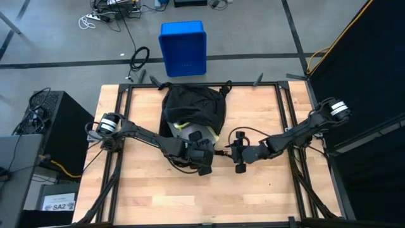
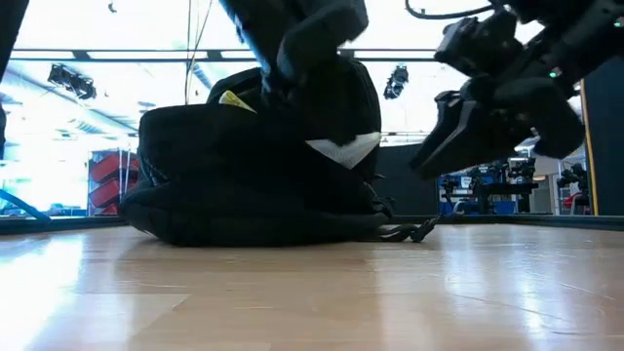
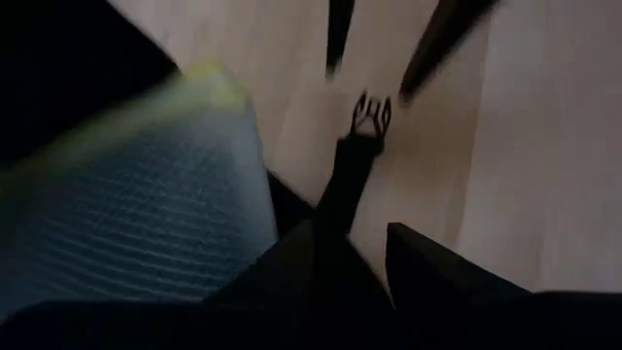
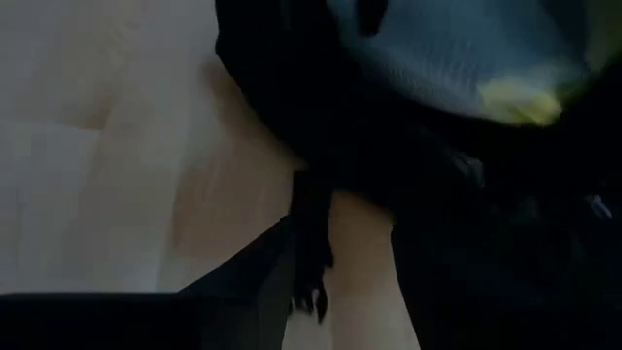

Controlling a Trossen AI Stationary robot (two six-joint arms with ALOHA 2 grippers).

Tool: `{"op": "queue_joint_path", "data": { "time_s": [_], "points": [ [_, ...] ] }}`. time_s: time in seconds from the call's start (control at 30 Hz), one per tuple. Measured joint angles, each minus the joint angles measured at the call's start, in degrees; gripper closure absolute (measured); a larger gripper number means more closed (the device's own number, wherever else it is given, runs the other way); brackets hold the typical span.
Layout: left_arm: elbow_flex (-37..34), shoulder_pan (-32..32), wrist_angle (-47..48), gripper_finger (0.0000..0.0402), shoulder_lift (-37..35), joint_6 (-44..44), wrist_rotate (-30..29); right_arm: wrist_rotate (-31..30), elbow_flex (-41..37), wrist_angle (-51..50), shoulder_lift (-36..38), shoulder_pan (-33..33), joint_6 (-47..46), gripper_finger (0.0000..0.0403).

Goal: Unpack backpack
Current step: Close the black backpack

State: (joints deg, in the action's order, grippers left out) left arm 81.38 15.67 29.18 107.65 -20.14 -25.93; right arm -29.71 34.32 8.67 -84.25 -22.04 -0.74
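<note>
We see the backpack point(image 1: 190, 107) lying at the bench's point(image 1: 253, 190) far middle, our left end effector point(image 1: 201, 155) at its near edge, grip unclear, and the right end effector point(image 1: 239, 154) beside it, fingers apart above a strap

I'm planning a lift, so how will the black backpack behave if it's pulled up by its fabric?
Probably floppy: the backpack lies slumped and creased on the table. It would likely sag rather than keep its shape. Its loose strap trails on the wood and may drag.
</note>
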Motion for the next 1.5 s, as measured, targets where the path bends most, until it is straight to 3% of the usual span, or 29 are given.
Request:
{"op": "queue_joint_path", "data": {
  "time_s": [0.23,0.63,1.03,1.2,1.33,1.5],
  "points": [
    [0.1,0.1,9.3,0.03,0.0,-4.3,0.1,1.4,4.9,-0.1,-4.3,1.0,5.3,0.0261],
    [-0.8,1.3,6.8,0.0297,0.0,-2.2,8.3,5.6,7.8,-2.3,-4.7,6.6,10.6,0.0262],
    [-1.0,1.7,6.8,0.0222,1.1,-2.9,8.7,6.3,13.8,-3.0,-4.7,8.2,15.6,0.0266],
    [-1.0,1.6,6.6,0.0209,3.4,-2.8,8.2,7.1,14.5,-3.4,-4.7,9.3,16.9,0.0271],
    [-1.0,1.3,6.2,0.0233,4.6,-1.6,6.4,8.1,14.5,-4.8,-4.7,10.6,17.9,0.0273],
    [-1.0,1.3,5.8,0.0334,4.7,0.0,5.2,9.2,14.5,-8.0,-4.7,11.4,18.3,0.0271]
  ]
}}
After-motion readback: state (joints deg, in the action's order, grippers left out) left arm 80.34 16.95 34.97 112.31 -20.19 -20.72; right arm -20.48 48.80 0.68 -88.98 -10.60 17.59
